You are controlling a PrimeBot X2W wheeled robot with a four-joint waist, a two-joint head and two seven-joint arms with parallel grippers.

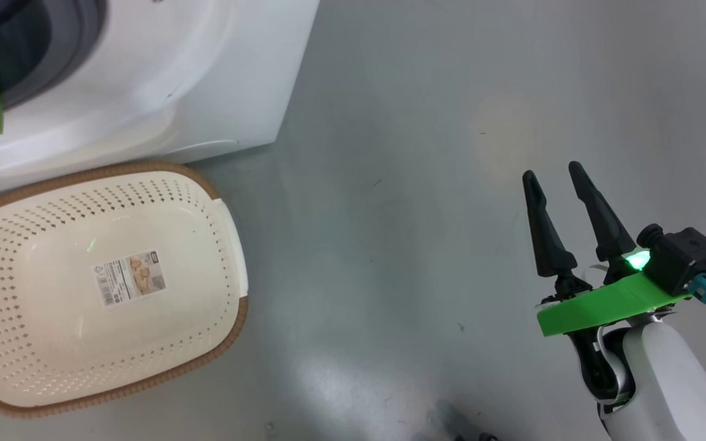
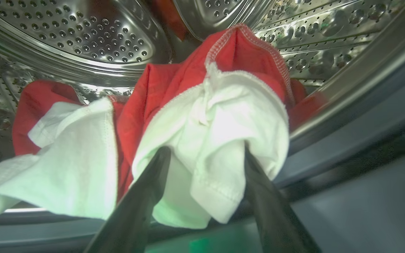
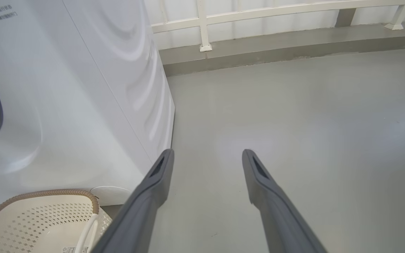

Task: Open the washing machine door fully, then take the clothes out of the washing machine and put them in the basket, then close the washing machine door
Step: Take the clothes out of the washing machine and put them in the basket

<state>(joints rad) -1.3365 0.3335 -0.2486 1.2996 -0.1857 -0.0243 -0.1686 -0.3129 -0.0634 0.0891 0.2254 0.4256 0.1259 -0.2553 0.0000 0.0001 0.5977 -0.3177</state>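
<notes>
The clothes (image 2: 223, 116) are bunched inside the washing machine (image 2: 83, 38), and a white fold is flanked directly ahead by the left gripper (image 2: 205, 149), spread wide and unclenched. The right gripper (image 1: 550, 170) is held released over the floor, well apart.

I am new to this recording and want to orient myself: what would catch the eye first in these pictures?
The bright red and white clothes lying in the shiny perforated drum stand out most, with the open left gripper straddling a white fold. Next comes the cream basket on the grey floor beside the white washing machine, and the open right gripper above that floor.
</notes>
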